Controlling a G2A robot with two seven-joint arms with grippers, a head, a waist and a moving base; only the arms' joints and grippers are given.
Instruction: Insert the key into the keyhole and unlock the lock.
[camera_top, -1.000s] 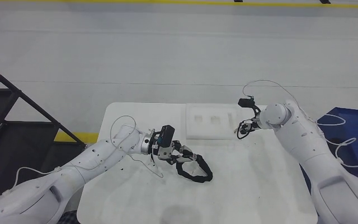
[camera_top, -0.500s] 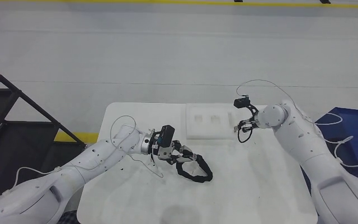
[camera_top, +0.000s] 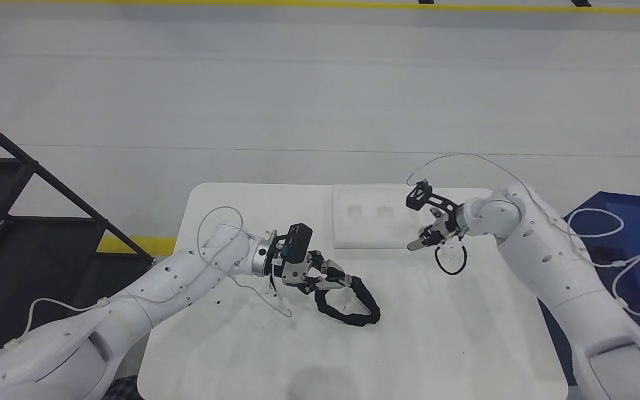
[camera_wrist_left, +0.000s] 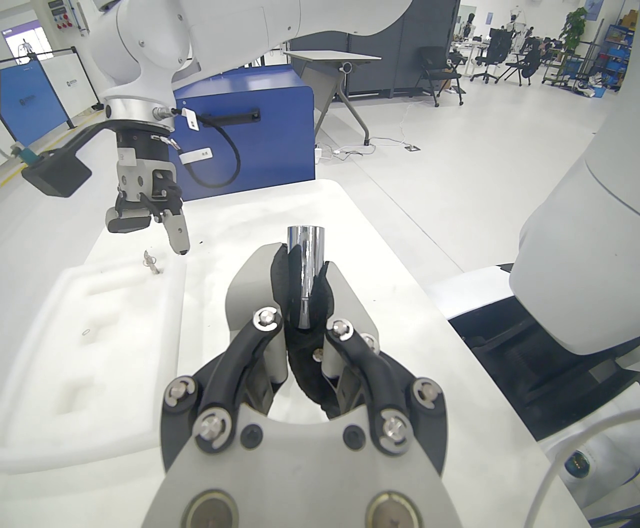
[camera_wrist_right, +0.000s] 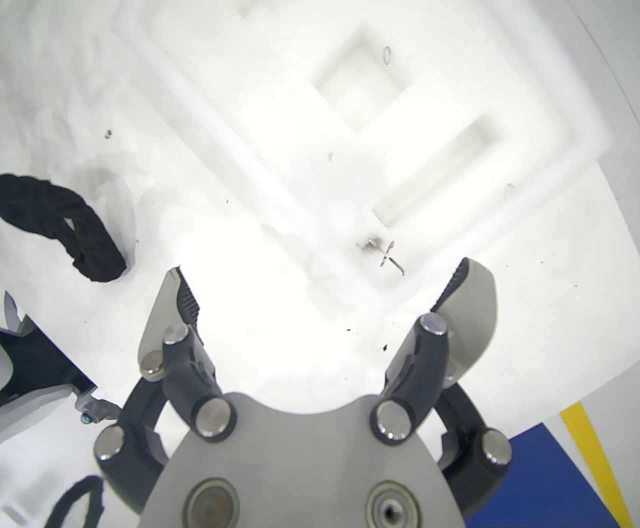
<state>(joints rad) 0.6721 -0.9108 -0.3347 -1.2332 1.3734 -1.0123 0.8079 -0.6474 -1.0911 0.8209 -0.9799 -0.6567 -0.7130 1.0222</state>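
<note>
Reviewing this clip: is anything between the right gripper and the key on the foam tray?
Nothing visible. The right gripper, jaws open, hangs over the key, which lies uncovered near a corner of the white foam tray. Only open air separates them.

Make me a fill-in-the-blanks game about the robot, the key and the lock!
1. The left gripper is ____ on the lock.
2. The right gripper, above the key, is ____.
3. The key lies on a ____ foam tray.
4. The lock's cable is ____ in colour.

Missing words: shut; open; white; black.
</note>
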